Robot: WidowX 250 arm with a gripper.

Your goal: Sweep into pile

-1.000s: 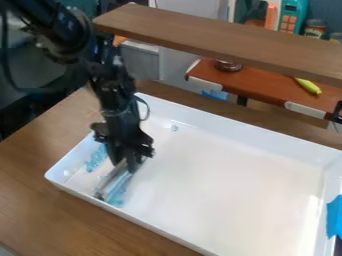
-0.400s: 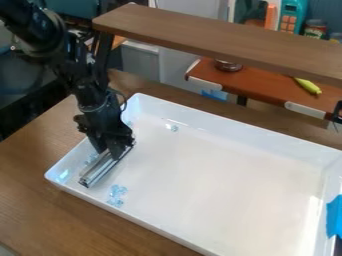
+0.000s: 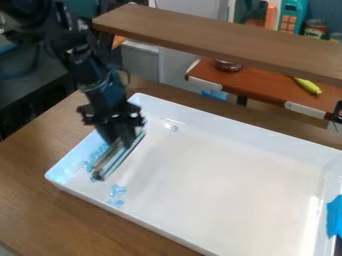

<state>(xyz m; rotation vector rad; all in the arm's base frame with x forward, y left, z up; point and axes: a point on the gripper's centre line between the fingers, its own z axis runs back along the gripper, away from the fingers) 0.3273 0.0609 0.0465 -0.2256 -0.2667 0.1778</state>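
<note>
In the camera view, the sweeping step looked to be in hand, with the gathering unfinished. The black two-finger gripper (image 3: pixel 120 143) hung over the left end of the white rectangular tray (image 3: pixel 257 137), clenched on a long, straight silvery bar (image 3: pixel 108 163) that slanted from far right to near left. Clear bluish bits lay in three places: a scatter (image 3: pixel 93 161) to the left of the bar, a small clump (image 3: pixel 117 195) just beside its near end, and a lone cluster (image 3: pixel 174 128) by the far wall. The next move probably called for setting the bar's edge behind one group and pushing it toward another—low enough to catch the bits, without scattering the clump. The far cluster seemed to need its own stroke.
</note>
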